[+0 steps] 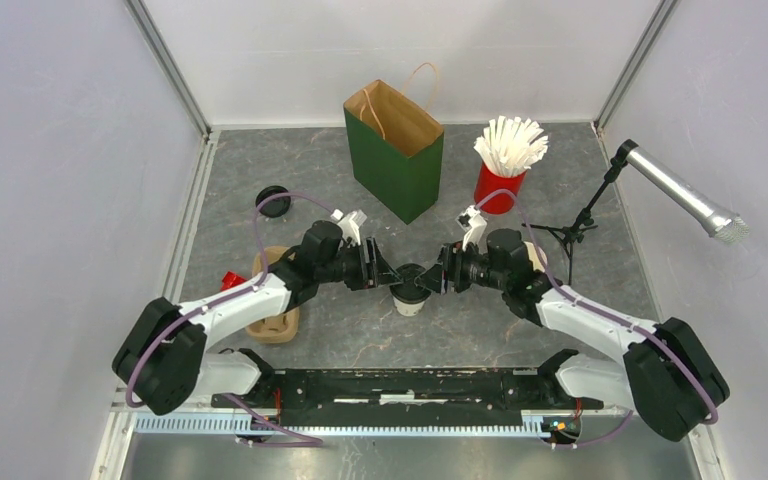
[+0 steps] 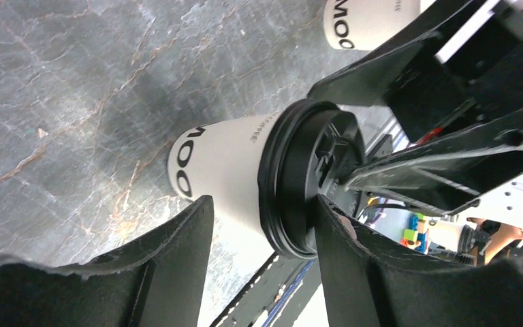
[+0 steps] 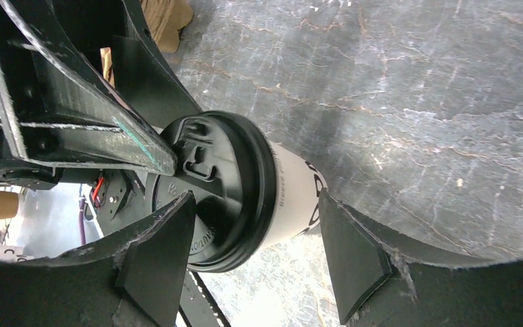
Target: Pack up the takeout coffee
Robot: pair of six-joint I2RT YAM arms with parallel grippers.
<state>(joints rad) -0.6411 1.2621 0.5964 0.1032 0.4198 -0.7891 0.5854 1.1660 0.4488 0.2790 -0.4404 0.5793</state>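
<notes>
One takeout coffee cup [image 1: 410, 292], white with a black lid, stands on the table between both arms. My left gripper [image 1: 384, 274] is open astride it. In the left wrist view the cup [image 2: 228, 170] lies between my fingers; one fingertip [image 2: 327, 211] is at the lid's rim [image 2: 293, 184], the other [image 2: 201, 211] is off the wall. My right gripper [image 1: 436, 280] is open too. Its wrist view shows the cup [image 3: 289, 197] and lid [image 3: 218, 184] between spread fingertips [image 3: 330, 211]. A second white cup [image 2: 364, 20] stands behind the right arm.
A green paper bag [image 1: 395, 150] stands open at the back, and a red cup of white straws [image 1: 503, 165] is to its right. A loose black lid [image 1: 273, 202] and the brown carrier [image 1: 278, 322] lie at left. A microphone stand [image 1: 580, 225] is at right.
</notes>
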